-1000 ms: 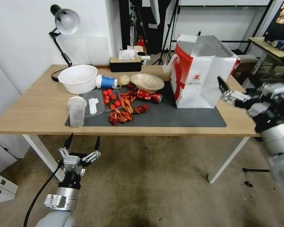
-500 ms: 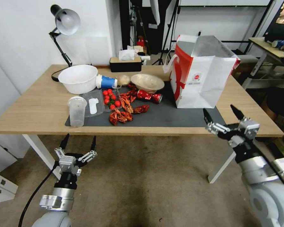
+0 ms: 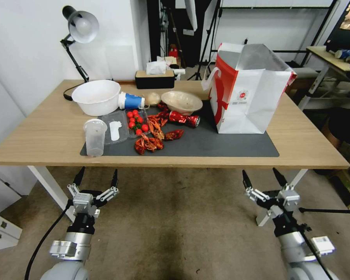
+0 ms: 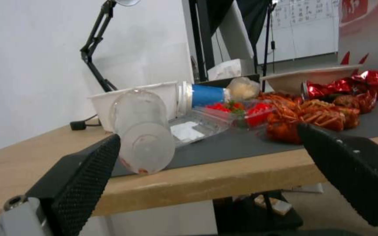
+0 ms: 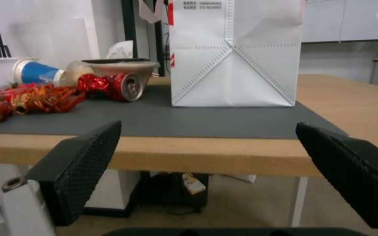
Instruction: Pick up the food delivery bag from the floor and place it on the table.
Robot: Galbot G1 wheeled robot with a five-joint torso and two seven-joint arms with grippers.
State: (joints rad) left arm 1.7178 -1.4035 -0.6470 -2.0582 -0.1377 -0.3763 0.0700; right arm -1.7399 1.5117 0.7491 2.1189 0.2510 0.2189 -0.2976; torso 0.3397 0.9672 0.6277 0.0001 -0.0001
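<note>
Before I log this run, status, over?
Both end effectors, left and right, open, low before table. Bag upright on mat. Nothing blocking.

Silver-grey arms, black wrists, black textured pointed fingers (image 3: pixel 114 177), black cable.

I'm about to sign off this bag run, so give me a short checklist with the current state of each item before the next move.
1. Food delivery bag on the table, not the floor: ok.
2. Bag upright, base on the dark grey mat: ok.
3. Right end effector open, holding nothing, below the table edge: ok.
4. Left end effector open, holding nothing, below the table edge: ok.
5. Bag apart from the crushed red can: ok.
6. What is inside the bag: cannot tell.
</note>
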